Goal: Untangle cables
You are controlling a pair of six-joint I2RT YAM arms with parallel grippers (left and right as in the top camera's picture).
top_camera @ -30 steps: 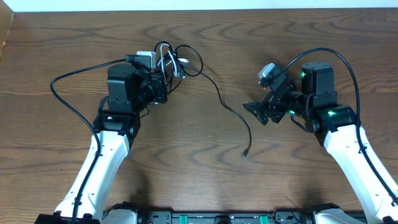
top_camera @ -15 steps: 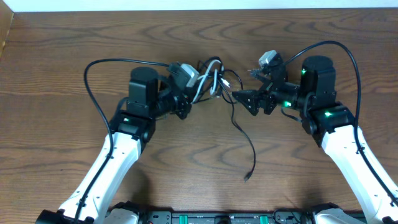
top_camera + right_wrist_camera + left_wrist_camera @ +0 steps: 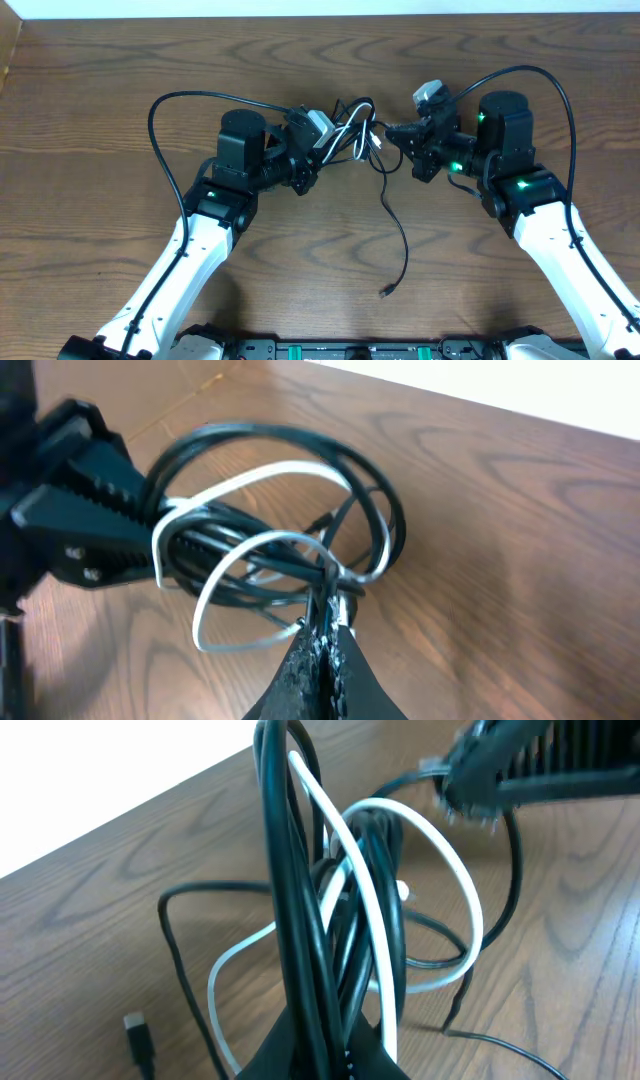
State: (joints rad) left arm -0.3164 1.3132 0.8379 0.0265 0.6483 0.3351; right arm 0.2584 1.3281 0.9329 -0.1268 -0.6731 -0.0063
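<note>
The cables point(image 3: 352, 135) form a tangle of black loops with one white cord, lifted between both arms at the table's far middle. My left gripper point(image 3: 318, 142) is shut on the bundle from the left; the left wrist view shows black and white strands point(image 3: 300, 900) rising out of its jaws point(image 3: 320, 1055). My right gripper point(image 3: 392, 132) is shut on the bundle's right side, its tips point(image 3: 328, 622) pinching strands where the loops point(image 3: 270, 540) cross. One black cable point(image 3: 403, 240) hangs down to a plug end point(image 3: 385, 291) on the table.
Thick black arm cables arch over the left arm point(image 3: 160, 110) and the right arm point(image 3: 560, 90). The table's far edge point(image 3: 320, 14) runs well behind the bundle. The hanging cable's plug point(image 3: 140, 1038) lies on the wood in front of the bundle.
The left arm carried the bundle to the right. The right gripper moved left to the bundle and went from open to shut on it. The trailing plug slid toward the front.
</note>
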